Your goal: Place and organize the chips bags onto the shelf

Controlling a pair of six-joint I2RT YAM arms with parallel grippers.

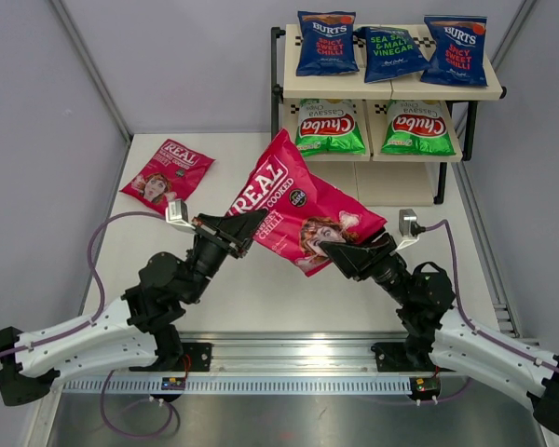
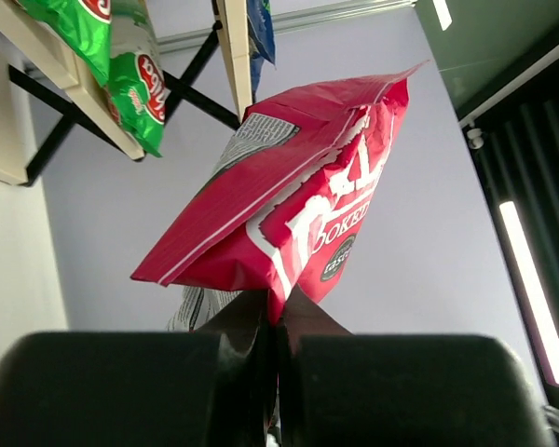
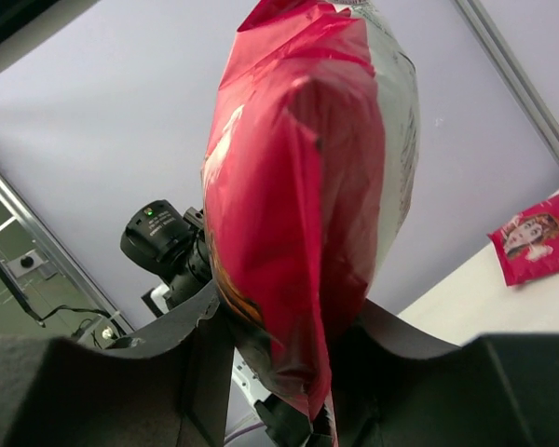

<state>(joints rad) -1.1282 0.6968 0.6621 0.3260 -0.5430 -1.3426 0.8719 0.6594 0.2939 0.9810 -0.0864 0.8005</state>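
My left gripper (image 2: 278, 326) is pinching an edge of the airborne REAL bag (image 1: 303, 209), my right gripper (image 3: 293, 321) straddling its four-o'clock end, grip unclear; I am favouring a level carry to the shelf (image 1: 391, 91) at one o'clock.

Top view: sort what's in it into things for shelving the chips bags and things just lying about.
For the job: held REAL bag; REAL bag on the table; three BURTS bags; two Chuba bags; shelf.

Just there: table; purple cables; mounting rail.
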